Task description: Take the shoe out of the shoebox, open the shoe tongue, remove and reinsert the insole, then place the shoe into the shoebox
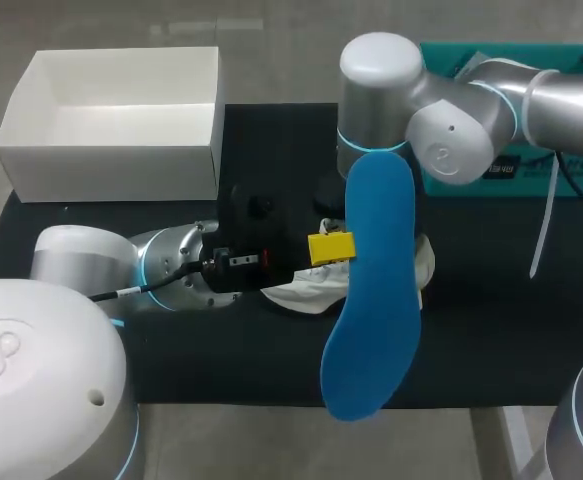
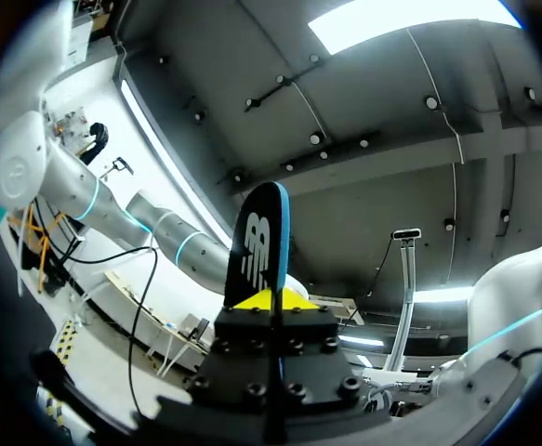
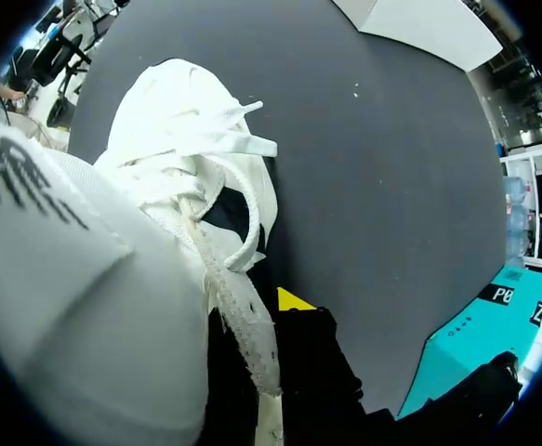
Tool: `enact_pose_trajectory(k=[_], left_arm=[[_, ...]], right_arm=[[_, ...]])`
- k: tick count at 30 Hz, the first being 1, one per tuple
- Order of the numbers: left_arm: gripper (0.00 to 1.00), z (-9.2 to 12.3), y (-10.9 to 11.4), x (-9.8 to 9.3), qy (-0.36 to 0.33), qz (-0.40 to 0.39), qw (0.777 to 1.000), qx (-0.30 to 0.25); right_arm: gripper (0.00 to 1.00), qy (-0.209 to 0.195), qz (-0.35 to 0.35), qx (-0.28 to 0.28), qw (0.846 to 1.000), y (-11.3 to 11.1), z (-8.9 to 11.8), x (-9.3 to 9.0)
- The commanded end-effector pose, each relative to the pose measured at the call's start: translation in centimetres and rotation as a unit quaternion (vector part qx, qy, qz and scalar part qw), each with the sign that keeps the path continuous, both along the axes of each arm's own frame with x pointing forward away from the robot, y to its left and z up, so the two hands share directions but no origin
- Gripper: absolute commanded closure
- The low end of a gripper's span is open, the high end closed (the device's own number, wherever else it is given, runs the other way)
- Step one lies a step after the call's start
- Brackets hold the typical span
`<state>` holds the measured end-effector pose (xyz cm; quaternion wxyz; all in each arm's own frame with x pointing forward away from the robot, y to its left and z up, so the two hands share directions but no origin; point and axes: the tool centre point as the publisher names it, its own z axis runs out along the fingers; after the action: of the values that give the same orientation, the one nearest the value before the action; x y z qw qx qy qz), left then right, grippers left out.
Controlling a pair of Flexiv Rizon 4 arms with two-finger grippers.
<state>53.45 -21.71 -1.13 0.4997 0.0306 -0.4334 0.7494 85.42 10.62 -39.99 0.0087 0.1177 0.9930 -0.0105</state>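
Blue foam insole (image 1: 371,300) hanging in the air just above the white shoe (image 1: 306,292), clamped across its middle between the yellow tips of the left gripper (image 1: 331,247) and showing its black logo side above those tips in the left wrist view. Shoe itself lying on the black table mat (image 1: 491,330), not in the white shoebox (image 1: 111,165). Down at the laced throat of the shoe, the right gripper (image 3: 294,302); most likely closed on part of it. Probably at the reinsertion step, so: hold the pinch firm, turn the insole to run along the shoe's length, tip the forefoot end down and feed it into the opening, sliding toward the toe without buckling the foam. Steady the shoe with the right arm. Mind the loose laces (image 3: 238,144), likely to snag the leading edge. Release only after seating the heel end flat inside.
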Motion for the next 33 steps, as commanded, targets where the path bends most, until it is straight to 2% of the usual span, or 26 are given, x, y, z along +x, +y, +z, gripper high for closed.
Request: enact_pose_trajectory(k=[1,5,8,10,11,13,17,21,23,30,33], left_arm=[[1.00,-0.1,0.0,0.0,0.000,0.000,1.000,-0.001],[1.00,-0.1,0.0,0.0,0.000,0.000,1.000,-0.001],[1.00,-0.1,0.0,0.0,0.000,0.000,1.000,-0.001],[1.00,-0.1,0.0,0.0,0.000,0.000,1.000,-0.001],[1.00,-0.1,0.0,0.0,0.000,0.000,1.000,-0.001],[1.00,-0.1,0.0,0.0,0.000,0.000,1.000,-0.001],[1.00,-0.1,0.0,0.0,0.000,0.000,1.000,-0.001],[1.00,-0.1,0.0,0.0,0.000,0.000,1.000,-0.001],[1.00,-0.1,0.0,0.0,0.000,0.000,1.000,-0.001],[1.00,-0.1,0.0,0.0,0.000,0.000,1.000,-0.001],[1.00,-0.1,0.0,0.0,0.000,0.000,1.000,-0.001]], right_arm=[[1.00,0.022,-0.046,-0.007,0.999,-0.5,0.8,-0.1],[1.00,0.042,-0.104,0.002,0.994,-0.6,1.7,-0.8],[1.00,0.067,-0.166,0.019,0.984,-0.8,2.5,-0.9],[1.00,0.090,-0.231,0.030,0.968,-1.2,3.1,-0.8],[1.00,0.087,-0.241,0.052,0.965,-1.3,3.4,-0.8],[1.00,0.098,-0.293,0.061,0.949,-1.3,3.8,-0.8],[1.00,0.087,-0.375,0.104,0.917,-1.2,4.6,-0.8],[1.00,0.097,-0.455,0.125,0.876,-0.6,4.6,-0.7],[1.00,0.098,-0.472,0.135,0.866,-0.4,4.5,-0.7],[1.00,0.072,-0.534,0.096,0.837,0.8,5.3,-0.9],[1.00,0.068,-0.547,0.100,0.828,1.0,5.5,-1.0]])
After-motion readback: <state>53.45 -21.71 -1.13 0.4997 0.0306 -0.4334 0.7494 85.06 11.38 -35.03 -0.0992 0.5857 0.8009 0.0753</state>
